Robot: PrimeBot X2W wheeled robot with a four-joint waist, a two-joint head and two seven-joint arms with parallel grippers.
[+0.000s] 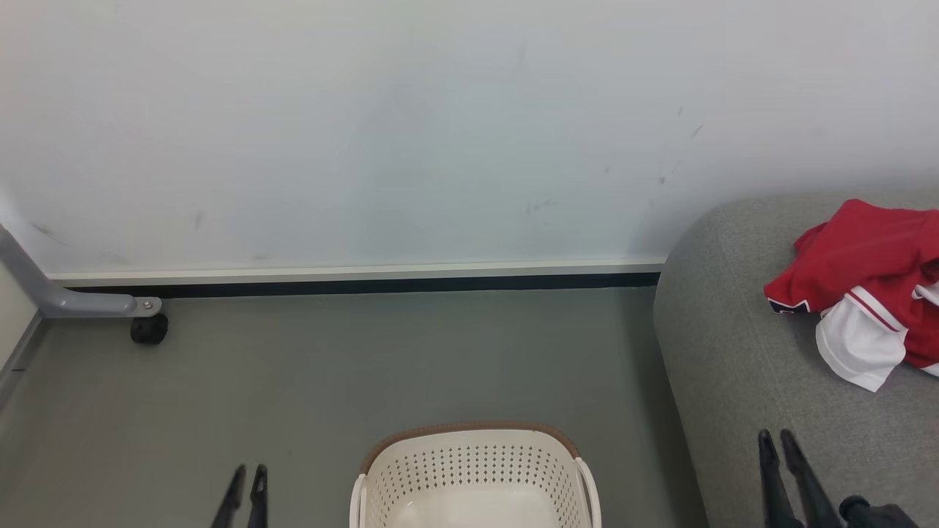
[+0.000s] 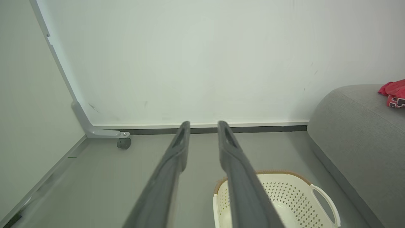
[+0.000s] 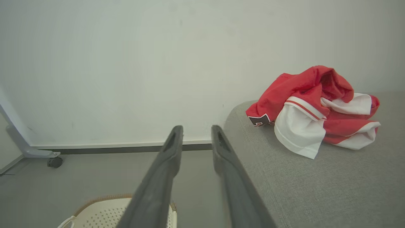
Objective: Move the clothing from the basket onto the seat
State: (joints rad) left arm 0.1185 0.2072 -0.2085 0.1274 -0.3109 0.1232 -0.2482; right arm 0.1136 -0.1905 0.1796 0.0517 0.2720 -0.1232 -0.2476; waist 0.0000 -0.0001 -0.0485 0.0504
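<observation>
Fingers point(image 2: 178, 152) of the left gripper point(image 2: 204, 124) are seen parted, with a clear gap between them, and nothing is held; floor point(image 2: 126, 177) and wall point(image 2: 202, 63) are seen through the gap. The same is found for the right gripper point(image 3: 196, 127): its fingers point(image 3: 167, 158) are apart and no cloth is gripped.

The basket point(image 1: 469, 429) is placed on the floor between the two grippers, to the right of the left fingers and to the left of the right ones, low and near to them. The clothing point(image 1: 866, 271) is found beyond the right fingers and to their right, well apart from the tips. It lies as one crumpled red and white heap on the seat point(image 1: 733, 352). The right fingers are held over the near part of the seat.

As for progress, the main work is judged to be done: a heap is already laid on the seat, and the part of the basket bottom that can be seen is bare. The nearest part of the basket is cut off by the picture edge or hidden behind the fingers, so it cannot be told whether a last piece is left inside. If nothing is left there, no more carrying is needed.
</observation>
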